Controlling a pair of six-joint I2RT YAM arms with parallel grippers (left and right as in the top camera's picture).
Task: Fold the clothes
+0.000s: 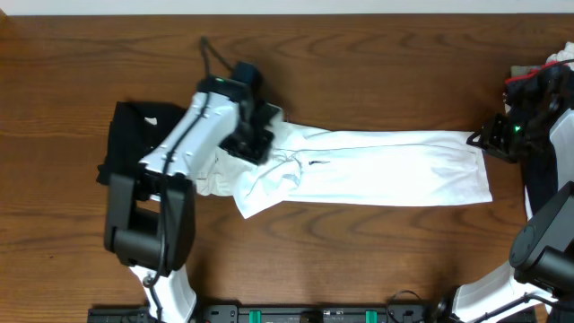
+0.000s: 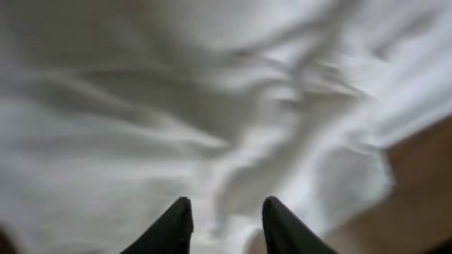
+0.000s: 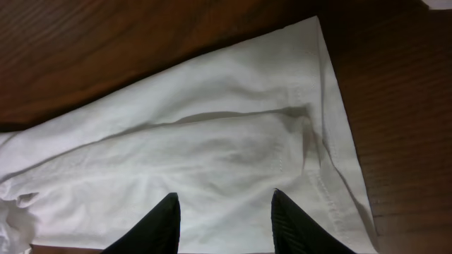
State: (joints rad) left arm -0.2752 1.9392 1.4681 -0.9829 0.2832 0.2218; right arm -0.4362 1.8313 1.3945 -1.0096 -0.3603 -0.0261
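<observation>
Overhead view, L to R: black garment [image 1: 126, 148] lies folded at far left of worktop [image 1: 359, 63], partly under left arm [image 1: 193, 135]. Left tool [image 1: 255, 136] sits over the bunched left end of white T-shirt [image 1: 386, 166], which is laid as a long strip across worktop centre, right end flat w/ square corners. Left wrist view is blurred; fingers [image 2: 176, 224] stand apart w/ cloth below and nothing seen pinched, so tool reads as part open. Right tool [image 3: 222, 201] hangs at shirt's right end, jaws part open, holding nothing; hem [image 3: 337, 134] lies just beyond the fingertips. Mixed heap [image 1: 549, 72] at far right edge, too small to tell what. Judgement: step in hand is the crosswise fold of the strip. Recommend: flatten the bunched left end first, else creases get locked in; each tool to pinch all layers at an edge, not top layer only; lift low, carry one end over the other, align edges before release. Risk: layers slip apart, strip skews.
</observation>
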